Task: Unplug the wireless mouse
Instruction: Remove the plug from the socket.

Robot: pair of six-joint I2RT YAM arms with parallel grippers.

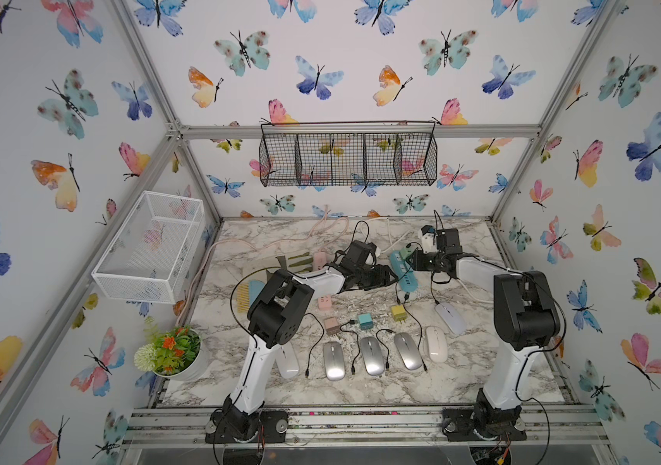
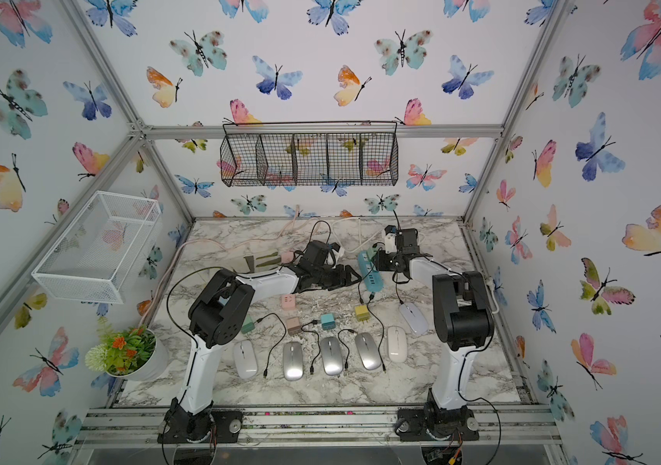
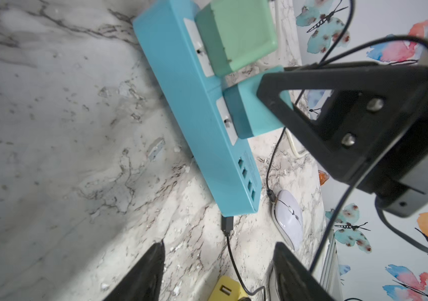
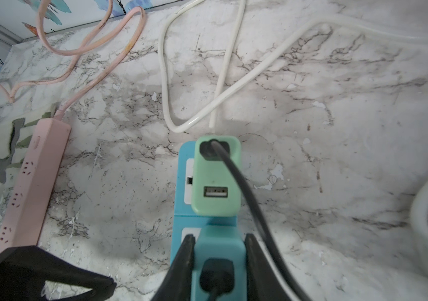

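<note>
A blue power strip (image 3: 189, 104) lies on the marble table, seen in both top views (image 1: 403, 277) (image 2: 371, 277). A teal adapter (image 4: 219, 250) and a green adapter (image 4: 216, 179) are plugged into it, each with a black cable. My right gripper (image 4: 219, 238) is shut on the teal adapter, one finger on each side. A white wireless mouse (image 3: 288, 219) (image 1: 450, 317) lies beside the strip, and its black cable runs up toward the teal adapter. My left gripper (image 3: 219, 245) is open and empty, just off the strip's USB end.
A pink power strip (image 4: 33, 182) and loose white cord (image 4: 223, 78) lie toward the back. A yellow adapter (image 1: 398, 313), other loose adapters and a row of several mice (image 1: 371, 356) fill the front. A potted plant (image 1: 176, 354) and white basket (image 1: 151, 245) are at left.
</note>
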